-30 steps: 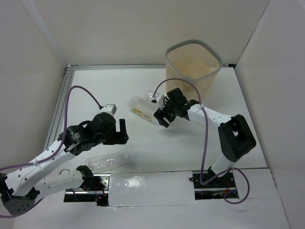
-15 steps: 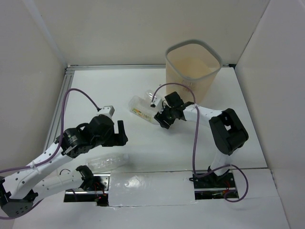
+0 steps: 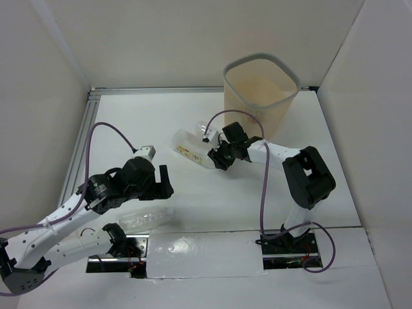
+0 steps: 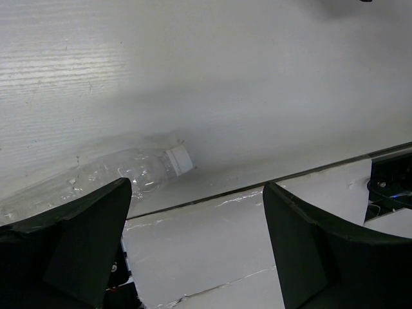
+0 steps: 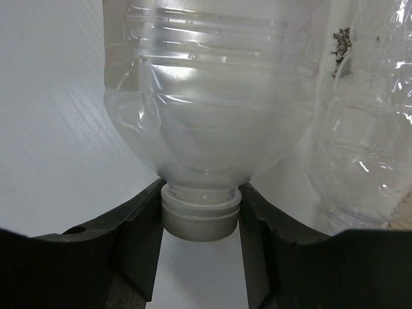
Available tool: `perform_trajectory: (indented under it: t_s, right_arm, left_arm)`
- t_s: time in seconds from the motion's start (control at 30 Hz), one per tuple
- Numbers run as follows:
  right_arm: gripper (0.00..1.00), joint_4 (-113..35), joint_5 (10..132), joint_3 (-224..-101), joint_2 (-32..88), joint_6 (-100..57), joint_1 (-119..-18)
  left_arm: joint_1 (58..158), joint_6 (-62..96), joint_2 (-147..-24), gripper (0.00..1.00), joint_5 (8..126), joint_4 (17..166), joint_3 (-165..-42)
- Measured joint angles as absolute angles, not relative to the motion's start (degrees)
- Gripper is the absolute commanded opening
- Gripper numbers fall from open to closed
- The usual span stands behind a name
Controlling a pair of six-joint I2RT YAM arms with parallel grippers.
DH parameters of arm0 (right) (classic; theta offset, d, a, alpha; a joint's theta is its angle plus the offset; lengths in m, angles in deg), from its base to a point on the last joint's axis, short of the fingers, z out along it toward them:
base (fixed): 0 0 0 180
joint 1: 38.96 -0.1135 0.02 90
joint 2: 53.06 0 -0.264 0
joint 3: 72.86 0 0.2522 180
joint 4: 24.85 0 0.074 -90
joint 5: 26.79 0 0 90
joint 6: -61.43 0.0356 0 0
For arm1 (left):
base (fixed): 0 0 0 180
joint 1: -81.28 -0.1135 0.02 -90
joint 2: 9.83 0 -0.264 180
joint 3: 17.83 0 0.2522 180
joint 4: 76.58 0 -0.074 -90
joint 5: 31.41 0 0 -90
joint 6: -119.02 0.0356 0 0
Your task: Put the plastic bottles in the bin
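Nearest the arm bases, a clear bottle (image 3: 145, 219) lies on its side on the worktop (image 3: 212, 199), its white cap (image 4: 179, 159) pointing right. The left gripper (image 3: 164, 180) hovers well above the worktop with its jaws spread wide, holding and touching nothing. Farther back, at mid-worktop, the right gripper (image 5: 201, 190) has its fingers (image 5: 145, 238) pressed against both sides of the pale cap (image 5: 201, 219) of a labelled bottle (image 3: 190, 147), which lies on the worktop. A third bottle (image 5: 367, 129), clear and crinkled, lies just beside that one. Behind them, at the far right of the worktop, stands the beige bin (image 3: 283, 106), upright, near the right gripper but apart from both bottles.
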State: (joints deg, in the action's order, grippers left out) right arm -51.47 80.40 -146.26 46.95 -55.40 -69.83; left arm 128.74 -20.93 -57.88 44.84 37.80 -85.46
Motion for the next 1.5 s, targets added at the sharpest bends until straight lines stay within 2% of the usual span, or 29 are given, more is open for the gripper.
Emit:
perform_trajectory:
  t_s: [0.03,0.07,0.27,0.47,0.8,0.97,1.2,1.33,1.4,1.43,1.5]
  right_arm:
    - [0.01,-51.76,80.80,-146.63,46.95,-55.36,-69.83]
    - [0.00,-52.13,81.24,-147.11,46.93,-55.25,-69.90]
    - [0.00,-57.48,84.67,-153.10,44.17,-55.25,-70.60]
    - [0.00,-61.55,88.21,-165.06,39.52,-55.47,-70.53]
    - [0.00,-64.37,90.68,-177.69,34.03,-55.36,-65.77]
    - [0.00,-65.26,89.80,-180.62,32.22,-55.32,-59.67]
    - [0.00,-67.03,90.72,-182.19,28.66,-56.28,-42.12]
    - [0.00,-68.72,91.73,-181.08,25.22,-58.42,-36.32]
    - [0.10,-69.28,92.58,-179.79,23.32,-59.49,-35.19]
    - [0.26,-69.68,92.93,-179.22,22.49,-60.06,-34.92]
    - [0.52,-70.46,94.02,-178.89,22.03,-60.98,-34.68]
  left_arm:
    - [128.76,-20.96,-57.70,0.95,44.99,37.97,-85.13]
    - [128.76,-21.00,-57.53,0.95,45.05,38.11,-84.78]
    - [128.78,-21.24,-55.56,0.94,46.28,40.29,-83.25]
    - [128.85,-20.26,-50.88,0.94,49.16,45.45,-80.65]
    - [128.85,-18.94,-51.41,0.94,51.81,50.37,-79.60]
    - [128.85,-18.94,-51.41,0.94,52.14,51.09,-79.30]
    - [128.85,-18.92,-51.98,0.94,52.42,52.31,-78.73]
    - [128.85,-18.97,-54.49,0.94,52.49,53.56,-78.55]
    - [128.85,-19.01,-56.30,0.95,52.49,54.61,-78.55]
    - [128.85,-19.12,-57.68,0.97,52.46,55.31,-78.60]
    - [128.91,-19.38,-59.78,0.97,52.07,55.92,-78.97]
